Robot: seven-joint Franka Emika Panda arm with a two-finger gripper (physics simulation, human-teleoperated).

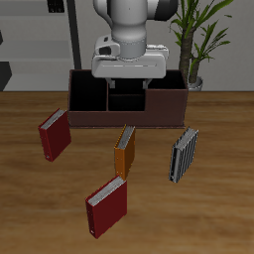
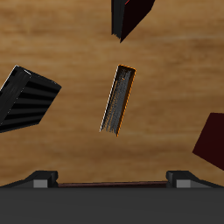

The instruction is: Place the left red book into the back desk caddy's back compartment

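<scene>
Wooden desk (image 1: pixel 218 213) carries several books, with the back desk caddy (image 1: pixel 164 109) along its far side. In the wrist view the fingers (image 2: pixel 39 179) stand wide apart and hold nothing, touching no book. The gripper (image 2: pixel 112 182) hangs over an orange book (image 2: pixel 116 99) that stands on its edge. The left red book (image 1: pixel 106 206) lies flat near the desk's front edge, well apart from the caddy. Another, darker red book (image 1: pixel 53 136) and a striped book (image 1: pixel 184 154) lie farther back.

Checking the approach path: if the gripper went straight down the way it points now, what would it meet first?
Probably the orange book, standing on edge on the table roughly centred in the wrist view. Nothing shows between, though depth is unclear.
</scene>
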